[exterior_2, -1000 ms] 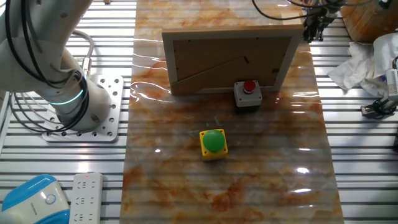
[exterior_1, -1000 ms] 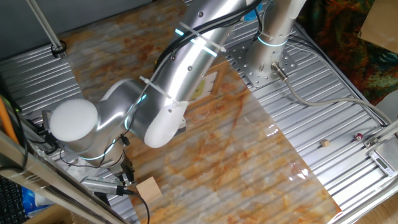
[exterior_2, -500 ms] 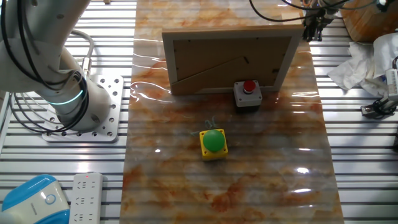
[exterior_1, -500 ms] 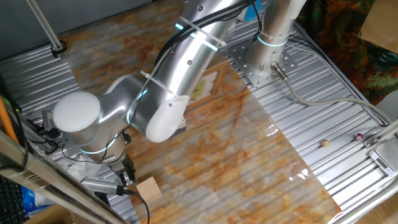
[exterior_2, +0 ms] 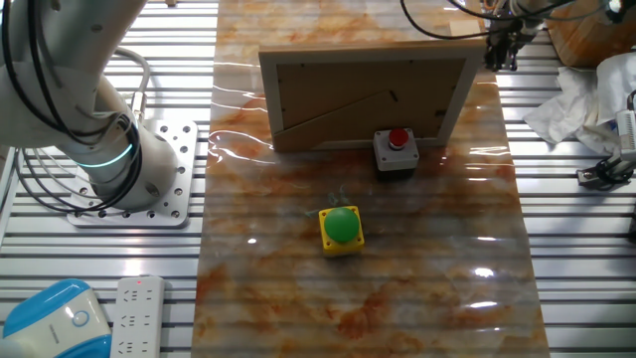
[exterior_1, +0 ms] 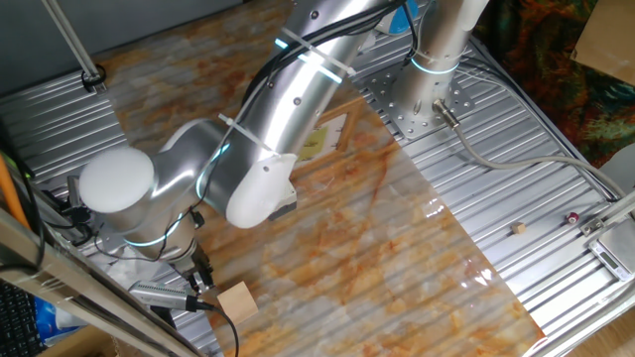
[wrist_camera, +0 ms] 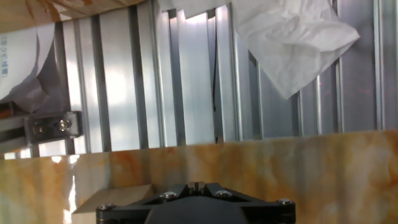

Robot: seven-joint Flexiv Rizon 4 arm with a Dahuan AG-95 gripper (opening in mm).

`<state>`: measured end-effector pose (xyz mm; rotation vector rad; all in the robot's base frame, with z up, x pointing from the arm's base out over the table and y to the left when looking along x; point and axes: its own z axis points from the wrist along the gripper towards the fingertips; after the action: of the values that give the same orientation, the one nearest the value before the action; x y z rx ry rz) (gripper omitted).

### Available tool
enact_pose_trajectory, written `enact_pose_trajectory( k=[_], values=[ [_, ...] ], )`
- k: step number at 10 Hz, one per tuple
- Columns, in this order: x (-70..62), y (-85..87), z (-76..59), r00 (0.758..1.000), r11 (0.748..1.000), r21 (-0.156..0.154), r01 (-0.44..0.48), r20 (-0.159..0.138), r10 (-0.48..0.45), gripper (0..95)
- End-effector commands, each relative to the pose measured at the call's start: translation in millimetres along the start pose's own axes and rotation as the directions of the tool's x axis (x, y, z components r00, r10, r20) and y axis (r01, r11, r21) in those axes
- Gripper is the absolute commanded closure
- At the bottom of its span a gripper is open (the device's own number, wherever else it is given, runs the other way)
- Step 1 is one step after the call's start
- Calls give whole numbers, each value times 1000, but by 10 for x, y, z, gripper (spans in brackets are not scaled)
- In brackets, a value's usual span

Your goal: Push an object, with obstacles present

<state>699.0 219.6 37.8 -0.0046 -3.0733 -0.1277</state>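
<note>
The light-tan wooden cube (exterior_1: 236,299) sits at the near left corner of the marbled mat; its corner shows low left in the hand view (wrist_camera: 111,196). My gripper (exterior_1: 201,279) is shut and empty, fingertips pointing down just left of the cube; I cannot tell if they touch. It shows at the top right in the other fixed view (exterior_2: 503,47) and low in the hand view (wrist_camera: 196,185). The wooden-framed panel (exterior_2: 368,94) stands upright and hides the cube there. The grey box with red button (exterior_2: 396,150) and yellow box with green button (exterior_2: 342,228) stand before the panel.
The mat's edge (wrist_camera: 298,152) runs just beyond my fingers, with slatted metal table (wrist_camera: 186,81) past it. Crumpled white tissue (wrist_camera: 292,43) and a metal bracket (wrist_camera: 53,126) lie there. My own arm (exterior_1: 278,129) spans the mat. A power strip (exterior_2: 139,313) lies off the mat.
The arm's wrist and forearm have shifted slightly left beside the cube. The cube, panel and button boxes have not moved.
</note>
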Motion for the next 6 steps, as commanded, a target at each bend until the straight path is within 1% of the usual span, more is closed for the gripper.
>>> enact_pose_trajectory(
  k=[1, 2, 4, 6],
  values=[
    [18, -8, -17, 995, 996, -1, 92, -35, -92, 950],
    [18, -8, -17, 992, 993, -4, 121, -46, -121, 950],
    [18, -8, -17, 984, 985, -16, 174, -37, -174, 950],
    [18, -8, -17, 981, 981, -18, 194, -27, -194, 950]
  ],
)
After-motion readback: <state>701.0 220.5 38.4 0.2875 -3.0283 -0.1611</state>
